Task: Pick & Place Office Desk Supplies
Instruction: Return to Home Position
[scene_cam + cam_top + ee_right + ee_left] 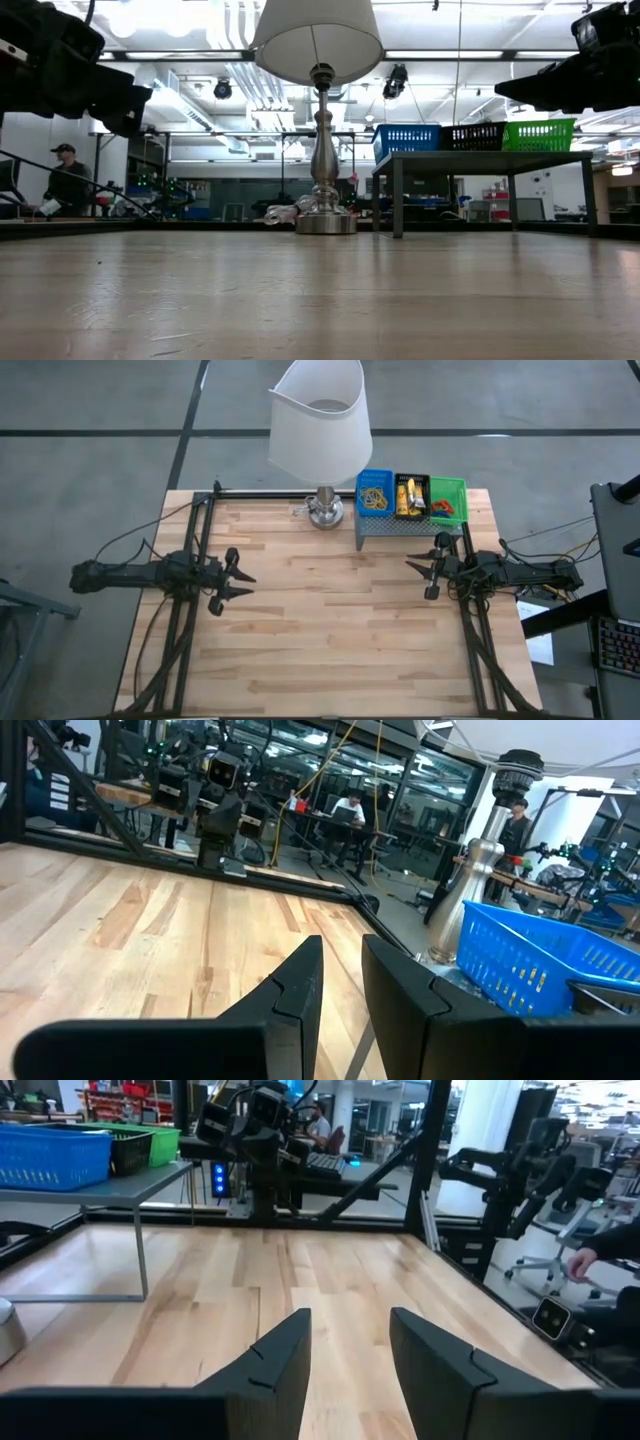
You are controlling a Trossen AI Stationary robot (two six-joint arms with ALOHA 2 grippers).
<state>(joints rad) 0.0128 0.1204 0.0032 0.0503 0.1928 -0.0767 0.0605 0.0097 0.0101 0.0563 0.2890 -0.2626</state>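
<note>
Left gripper (246, 585): fingers spread, empty, hovering over the left-centre of the table (330, 650). Right gripper (420, 578): also spread and empty, right-centre, just on the near side of the grey shelf (400, 530).

Supplies are all binned on the shelf, far right, beside the lamp (320, 420):
- rubber bands (374, 498) in the blue tray (362, 478)
- yellow packets (407, 498) in the black tray (412, 476)
- rings (444, 509) in the green tray (462, 495)

Risk: the right arm homes close to the shelf, so a wide swing could clip the shelf or green tray and spill it.
</note>
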